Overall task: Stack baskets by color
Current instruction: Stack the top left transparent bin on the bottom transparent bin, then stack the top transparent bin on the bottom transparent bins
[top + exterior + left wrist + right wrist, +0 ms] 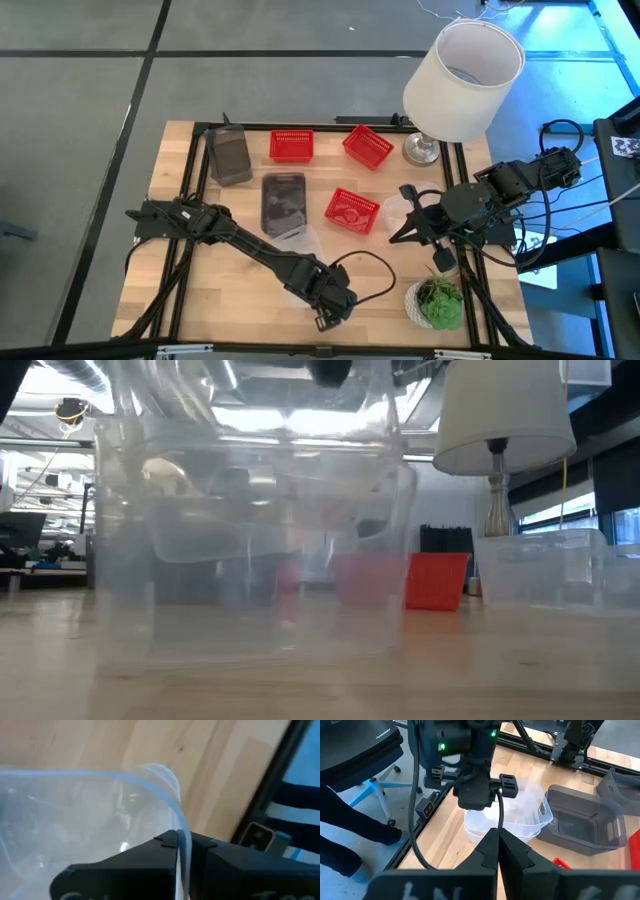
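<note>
The left arm reached diagonally across the wooden table toward its near edge, and the left gripper had its fingers pinched tight on the rim of a clear basket, which sat in the top of another clear one just beside a dark grey basket. The right arm hung folded over the right side of the table, the right gripper with its fingers pressed together and holding nothing. Three red baskets and another grey one lay spread across the middle and far side.
</note>
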Available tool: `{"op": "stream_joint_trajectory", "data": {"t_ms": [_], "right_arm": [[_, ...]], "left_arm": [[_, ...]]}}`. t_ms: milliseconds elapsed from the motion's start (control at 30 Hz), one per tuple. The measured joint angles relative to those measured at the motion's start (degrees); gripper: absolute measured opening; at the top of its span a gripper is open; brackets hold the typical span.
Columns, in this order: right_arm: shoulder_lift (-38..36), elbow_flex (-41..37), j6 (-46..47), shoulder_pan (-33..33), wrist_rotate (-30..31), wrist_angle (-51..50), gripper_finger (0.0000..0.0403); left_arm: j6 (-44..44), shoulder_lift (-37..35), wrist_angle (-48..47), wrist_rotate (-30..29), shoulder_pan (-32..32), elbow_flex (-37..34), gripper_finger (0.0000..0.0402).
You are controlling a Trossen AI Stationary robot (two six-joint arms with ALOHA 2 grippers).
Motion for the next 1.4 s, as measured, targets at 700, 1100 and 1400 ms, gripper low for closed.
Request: {"op": "stream_joint_trajectory", "data": {"t_ms": [700, 1100, 1400], "right_arm": [[0.0, 0.0, 0.2, 0.0, 0.1, -0.2, 0.0007], [-4.1, 0.0, 11.8, 0.0, 3.9, -3.5, 0.0007], [-4.2, 0.0, 30.7, -0.7, 9.0, -19.1, 0.0007]], "left_arm": [[0.2, 0.4, 0.5, 3.0, 1.6, 0.0, 0.0058], [-1.7, -6.7, 0.1, -2.0, 1.4, 0.1, 0.0054], [1.8, -15.7, -1.4, -13.6, 0.0, 0.1, 0.0054]]}}
